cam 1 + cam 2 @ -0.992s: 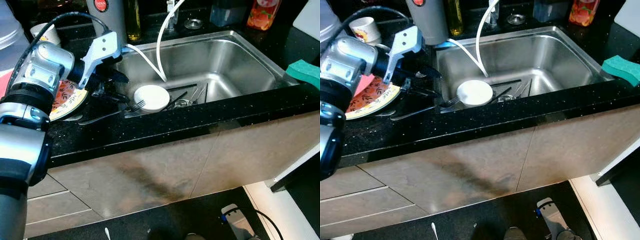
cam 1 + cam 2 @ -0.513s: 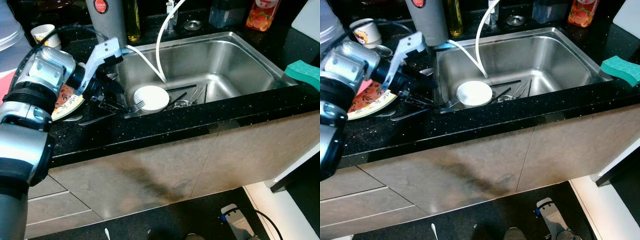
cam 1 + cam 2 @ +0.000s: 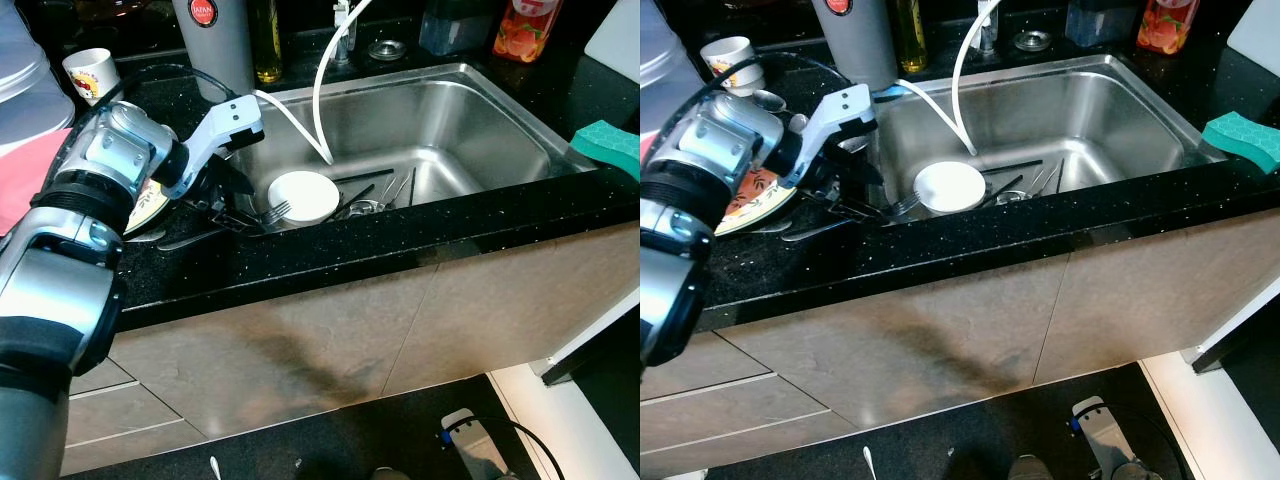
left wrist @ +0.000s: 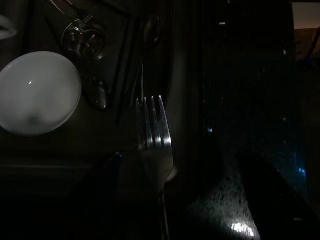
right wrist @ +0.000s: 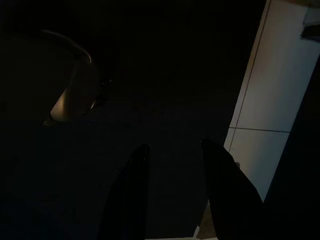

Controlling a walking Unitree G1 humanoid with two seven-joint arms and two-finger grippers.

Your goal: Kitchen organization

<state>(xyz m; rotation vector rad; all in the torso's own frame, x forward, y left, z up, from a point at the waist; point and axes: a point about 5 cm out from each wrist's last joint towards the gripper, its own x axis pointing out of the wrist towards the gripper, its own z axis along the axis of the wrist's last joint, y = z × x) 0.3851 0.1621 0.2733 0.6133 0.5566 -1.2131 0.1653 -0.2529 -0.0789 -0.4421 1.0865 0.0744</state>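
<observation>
**Left gripper at the sink's edge, over a fork**

Left eye view: A stainless steel sink (image 3: 470, 120) is set into a black speckled countertop (image 3: 330, 250). The left gripper (image 3: 228, 195) reaches over the counter just beside the sink's left rim, its black fingers spread apart around a fork (image 3: 262, 216). The fork lies across that rim, tines pointing into the sink toward a white bowl (image 3: 303, 196) on the sink floor. More cutlery (image 3: 375, 195) lies in the sink next to the bowl. A white hose (image 3: 322, 90) curves down into the sink from behind. Left of the sink, partly under the arm, sits a patterned plate (image 3: 145, 205). Behind the sink stand a grey canister (image 3: 212, 40) and a paper cup (image 3: 92, 72); a green sponge (image 3: 610, 145) rests on the counter at the sink's right.

Right eye view: the same scene.

Left wrist view: (very dark) the fork's tines lie straight ahead between the two fingers, with the white bowl beyond inside the sink. Whether the fingers touch the fork cannot be told.

Right wrist view: The right gripper (image 5: 175, 165) hangs in shadow, its fingers apart, beside pale floor tiles (image 5: 275, 90).
</observation>
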